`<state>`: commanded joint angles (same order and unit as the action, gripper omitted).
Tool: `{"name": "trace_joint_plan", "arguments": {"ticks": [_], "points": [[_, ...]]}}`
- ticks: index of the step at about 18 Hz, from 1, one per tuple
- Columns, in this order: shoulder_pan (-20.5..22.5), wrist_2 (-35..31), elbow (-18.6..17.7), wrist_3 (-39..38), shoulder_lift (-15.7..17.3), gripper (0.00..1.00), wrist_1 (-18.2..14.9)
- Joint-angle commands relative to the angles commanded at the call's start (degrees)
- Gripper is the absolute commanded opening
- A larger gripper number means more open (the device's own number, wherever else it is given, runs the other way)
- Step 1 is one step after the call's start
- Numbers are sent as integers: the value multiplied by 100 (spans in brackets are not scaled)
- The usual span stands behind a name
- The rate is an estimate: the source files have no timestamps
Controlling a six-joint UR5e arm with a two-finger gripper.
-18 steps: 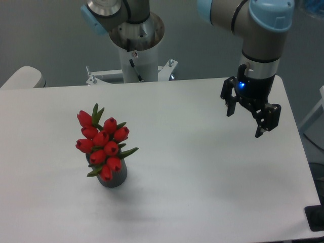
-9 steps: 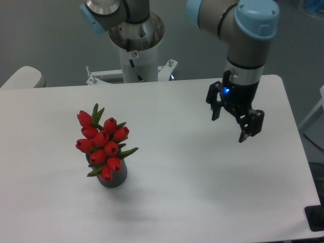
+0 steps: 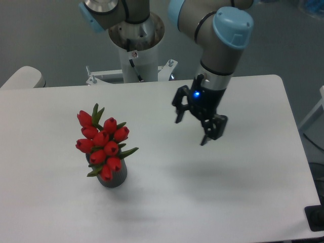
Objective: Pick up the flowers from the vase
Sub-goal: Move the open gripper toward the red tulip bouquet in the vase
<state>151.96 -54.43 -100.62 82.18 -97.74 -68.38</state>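
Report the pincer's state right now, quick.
Pincer: open, holding nothing, above the table to the right of the flowers, which sit in the vase.

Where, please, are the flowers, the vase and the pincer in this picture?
flowers (image 3: 104,140), fixed camera, on a red bud in the middle of the bunch.
vase (image 3: 117,178), fixed camera, on its dark grey side wall.
pincer (image 3: 191,129), fixed camera, midway between its open fingertips.

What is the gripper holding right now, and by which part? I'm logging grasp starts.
Nothing. The gripper is open and empty, in the air to the right of the flowers, which stand untouched in the vase.
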Motion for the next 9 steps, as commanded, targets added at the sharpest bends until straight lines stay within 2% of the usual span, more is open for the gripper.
{"name": "trace_joint_plan", "arguments": {"ticks": [5, 9], "points": [[185, 1889, -713, -141, 71, 100, 18], [141, 2462, -1039, -158, 115, 100, 140]]}}
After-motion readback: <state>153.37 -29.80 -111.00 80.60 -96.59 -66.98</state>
